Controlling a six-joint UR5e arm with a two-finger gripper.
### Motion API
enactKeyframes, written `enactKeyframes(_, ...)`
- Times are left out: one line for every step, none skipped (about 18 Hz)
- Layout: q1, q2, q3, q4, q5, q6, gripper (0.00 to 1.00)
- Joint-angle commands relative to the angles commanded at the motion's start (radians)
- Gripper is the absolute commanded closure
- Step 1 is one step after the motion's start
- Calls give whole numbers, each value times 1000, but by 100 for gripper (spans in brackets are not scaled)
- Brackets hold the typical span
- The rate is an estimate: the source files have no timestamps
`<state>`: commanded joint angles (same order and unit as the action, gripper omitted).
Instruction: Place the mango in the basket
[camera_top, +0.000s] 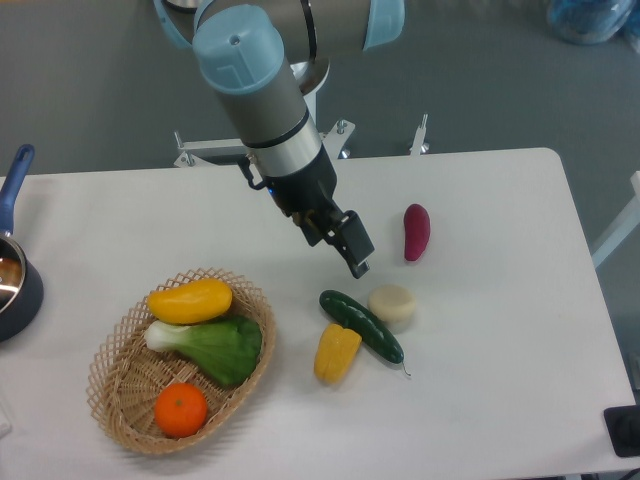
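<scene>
The mango (190, 300) already lies in the basket (118, 408), and the gripper (352, 248), whose jaws' state I cannot tell, might needlessly grab other produce.

No readable text or labels anywhere.

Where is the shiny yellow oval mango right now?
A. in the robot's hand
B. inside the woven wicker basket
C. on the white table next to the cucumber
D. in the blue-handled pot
B: the shiny yellow oval mango lies inside the tan woven wicker basket, beside the leafy green vegetable and above the small round orange.
</scene>
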<state>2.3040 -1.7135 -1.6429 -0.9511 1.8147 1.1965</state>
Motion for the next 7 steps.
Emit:
enactKeyframes(9,0,2,6,0,0,0)
enactKeyframes(17,0,3,11,-2,0,0)
enactKeyframes(18,0,3,14,-6,2,0)
enactKeyframes(20,0,5,17,-14,0,0)
enactKeyframes(25,0,3,18,-18,0,0)
enactKeyframes(28,2,5,20,-20,0,0)
enactKeyframes(28,2,5,20,-25,0,0)
